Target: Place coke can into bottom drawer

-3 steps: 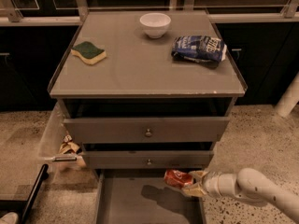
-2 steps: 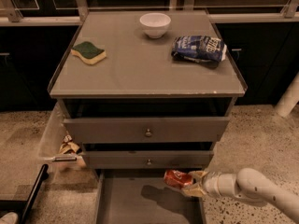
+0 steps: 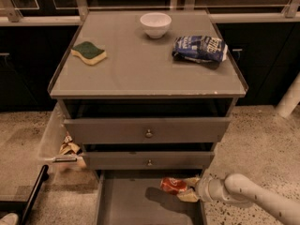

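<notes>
Speckled floor, grey drawer unit. Your gripper (image 3: 186,189) enters from the right, low down, pinching the coke can (image 3: 171,185) (lying sideways) just above the open bottom drawer (image 3: 126,206), right of centre. On the counter (image 3: 140,74) stand a bowl (image 3: 155,25), a sponge (image 3: 89,52) and a snack bag (image 3: 199,48).

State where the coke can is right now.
The coke can lies sideways in the gripper, low and right of centre in the camera view, over the right part of the open bottom drawer.

White bowl (image 3: 155,24), green sponge (image 3: 88,52), blue-and-white snack bag (image 3: 200,48) on the grey cabinet top (image 3: 140,76), two knobbed drawers (image 3: 112,131) beneath
</notes>
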Tool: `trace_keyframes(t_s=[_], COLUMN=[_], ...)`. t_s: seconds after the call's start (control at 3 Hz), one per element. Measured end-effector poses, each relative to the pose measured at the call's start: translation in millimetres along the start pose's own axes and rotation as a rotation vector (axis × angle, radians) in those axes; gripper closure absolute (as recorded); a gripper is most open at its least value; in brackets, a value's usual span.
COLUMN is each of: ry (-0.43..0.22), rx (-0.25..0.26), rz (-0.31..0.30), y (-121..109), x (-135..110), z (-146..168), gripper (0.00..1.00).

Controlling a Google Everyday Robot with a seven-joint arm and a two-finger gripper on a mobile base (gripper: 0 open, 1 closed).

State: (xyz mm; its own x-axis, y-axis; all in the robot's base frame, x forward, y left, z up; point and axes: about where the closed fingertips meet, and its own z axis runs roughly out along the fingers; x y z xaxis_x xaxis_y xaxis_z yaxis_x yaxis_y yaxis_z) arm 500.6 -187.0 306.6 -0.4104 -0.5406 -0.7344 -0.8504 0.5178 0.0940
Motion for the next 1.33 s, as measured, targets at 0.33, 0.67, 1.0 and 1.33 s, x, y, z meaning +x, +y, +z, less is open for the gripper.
trace_keyframes(t_s=[0.33,0.67,1.0,1.33], ry=[0.031,0.042,0.077,0.135], rx=[-0.002,0.019,0.06,0.123], rz=[0.004,-0.03,-0.07,-0.105], y=[-7,-15,-20,-20], x=[44,69,89,108], z=[49,84,110,135], gripper=[1.0,1.0,1.0,1.0])
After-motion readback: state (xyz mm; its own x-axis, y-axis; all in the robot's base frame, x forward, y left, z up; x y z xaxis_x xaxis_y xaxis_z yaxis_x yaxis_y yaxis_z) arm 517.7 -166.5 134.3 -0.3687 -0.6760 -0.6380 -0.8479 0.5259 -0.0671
